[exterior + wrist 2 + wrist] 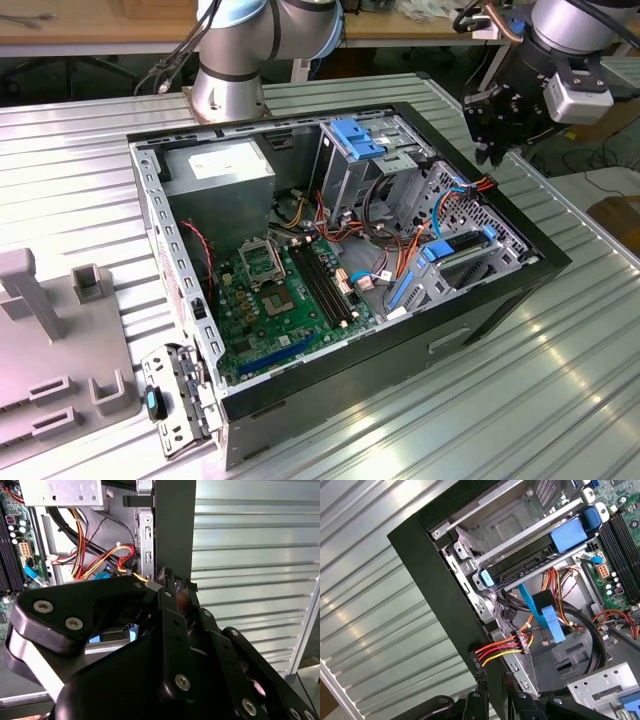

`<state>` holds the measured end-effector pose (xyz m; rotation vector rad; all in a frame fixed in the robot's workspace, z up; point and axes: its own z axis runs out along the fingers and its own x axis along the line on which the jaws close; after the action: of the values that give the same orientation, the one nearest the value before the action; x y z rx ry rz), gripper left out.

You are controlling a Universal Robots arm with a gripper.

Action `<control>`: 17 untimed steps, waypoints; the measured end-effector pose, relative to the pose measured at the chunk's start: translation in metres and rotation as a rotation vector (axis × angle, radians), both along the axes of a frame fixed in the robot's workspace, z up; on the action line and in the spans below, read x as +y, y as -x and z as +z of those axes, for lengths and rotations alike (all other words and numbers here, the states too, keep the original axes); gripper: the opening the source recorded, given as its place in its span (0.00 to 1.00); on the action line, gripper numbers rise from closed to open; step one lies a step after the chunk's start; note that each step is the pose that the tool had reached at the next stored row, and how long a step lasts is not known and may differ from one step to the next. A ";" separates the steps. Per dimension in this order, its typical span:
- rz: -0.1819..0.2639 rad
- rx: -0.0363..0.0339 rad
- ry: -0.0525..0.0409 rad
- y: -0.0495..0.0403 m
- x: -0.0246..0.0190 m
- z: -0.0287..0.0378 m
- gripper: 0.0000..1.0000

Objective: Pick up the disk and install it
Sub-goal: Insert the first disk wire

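Exterior view: the hand [492,152] hovers over the case [400,345] rim, with the disk [460,250] sitting in its bay. Second wrist view: hand slightly spread, empty. First wrist view: if it descends, it could strike the wall or snag the cables [502,649].

A ribbed silver aluminium tabletop [560,390] spans the exterior view, with bright streaks of reflected light across its lower right. A light brown wooden workbench [90,25] runs along the upper left edge, with dark shadow beneath it. A pale grey plastic fixture plate with upright posts [25,370] sits at lower left.
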<state>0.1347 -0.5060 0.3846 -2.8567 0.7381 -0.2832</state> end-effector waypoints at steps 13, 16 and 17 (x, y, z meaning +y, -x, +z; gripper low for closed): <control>0.095 -0.0017 0.0455 -0.0069 -0.0019 -0.0116 0.25; 0.144 -0.0041 0.0474 -0.0082 -0.0019 -0.0142 0.25; 0.146 -0.0045 0.0522 -0.0112 -0.0018 -0.0144 0.25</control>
<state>0.1460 -0.5079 0.3702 -2.9391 0.5248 -0.2917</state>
